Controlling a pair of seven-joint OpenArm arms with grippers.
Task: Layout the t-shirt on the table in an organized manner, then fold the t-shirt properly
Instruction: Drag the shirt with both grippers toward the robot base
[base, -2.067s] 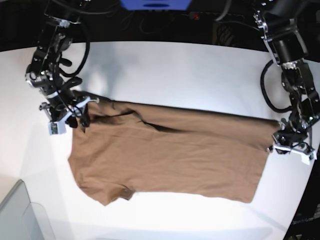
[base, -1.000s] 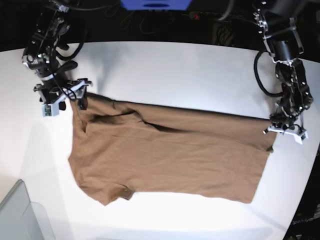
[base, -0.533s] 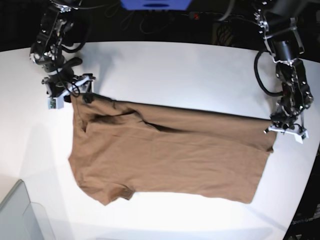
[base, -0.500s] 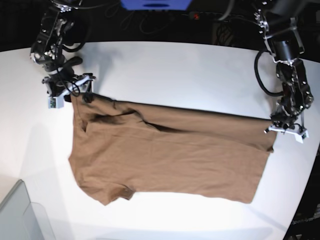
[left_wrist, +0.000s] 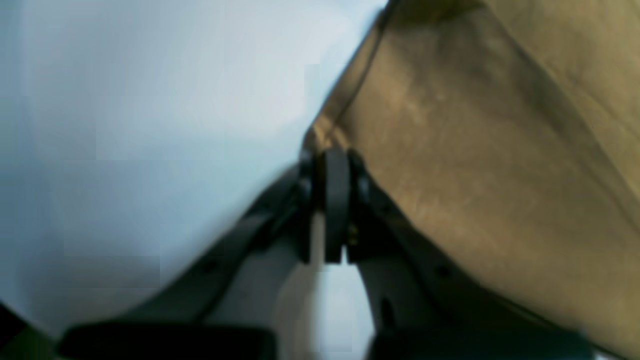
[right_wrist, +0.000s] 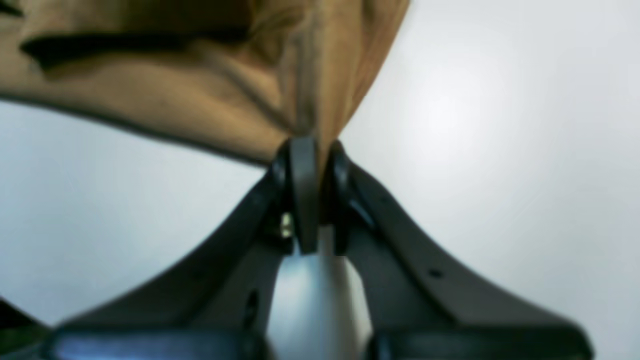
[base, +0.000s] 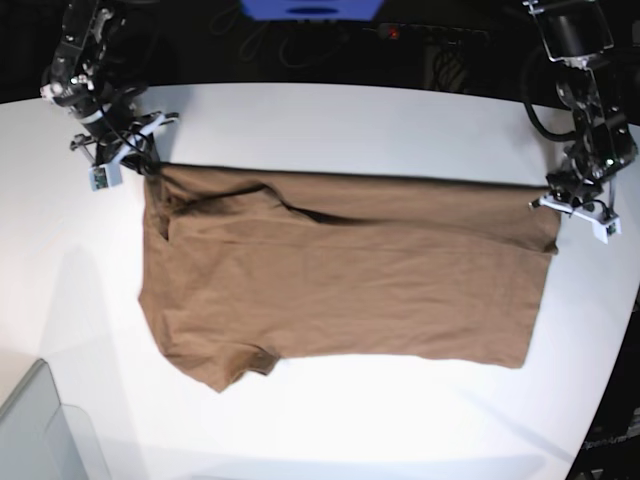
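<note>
The brown t-shirt (base: 340, 280) lies spread on the white table (base: 350, 120), its far edge pulled into a nearly straight line, with one sleeve at the near left. My right gripper (base: 148, 165) holds the far left corner; the right wrist view shows it (right_wrist: 312, 147) shut on a bunched fold of the t-shirt (right_wrist: 200, 90). At the far right corner my left gripper (base: 552, 208) grips the hem. In the left wrist view it (left_wrist: 332, 160) is shut on the edge of the t-shirt (left_wrist: 475, 125).
A grey translucent container (base: 40, 430) sits at the near left corner. Behind the table's curved far edge lie dark cables and a blue object (base: 310, 8). The table's right edge runs close beside the left arm.
The right gripper has shut on the shirt's far left corner. Both arms moved toward the far edge, pulling the shirt's upper edge taut and straight.
</note>
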